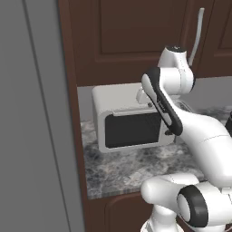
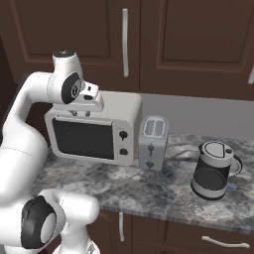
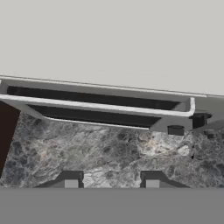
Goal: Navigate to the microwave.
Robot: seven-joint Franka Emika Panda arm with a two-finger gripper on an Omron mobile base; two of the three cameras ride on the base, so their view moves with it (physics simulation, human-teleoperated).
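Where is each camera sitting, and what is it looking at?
Left base view: behind the arm's left, facing the white toaster oven on the counter; arm lower right.
Right base view: behind its right, facing oven, toaster, kettle; arm lower left.
Hand view: looks down over the oven's top; gripper at bottom.
All share oven and counter.

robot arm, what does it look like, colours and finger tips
The arm is glossy white with rounded, tube-like links, black bands and dark round caps at the joints. In the hand view the gripper shows two small dark finger tips with pale grey pads.
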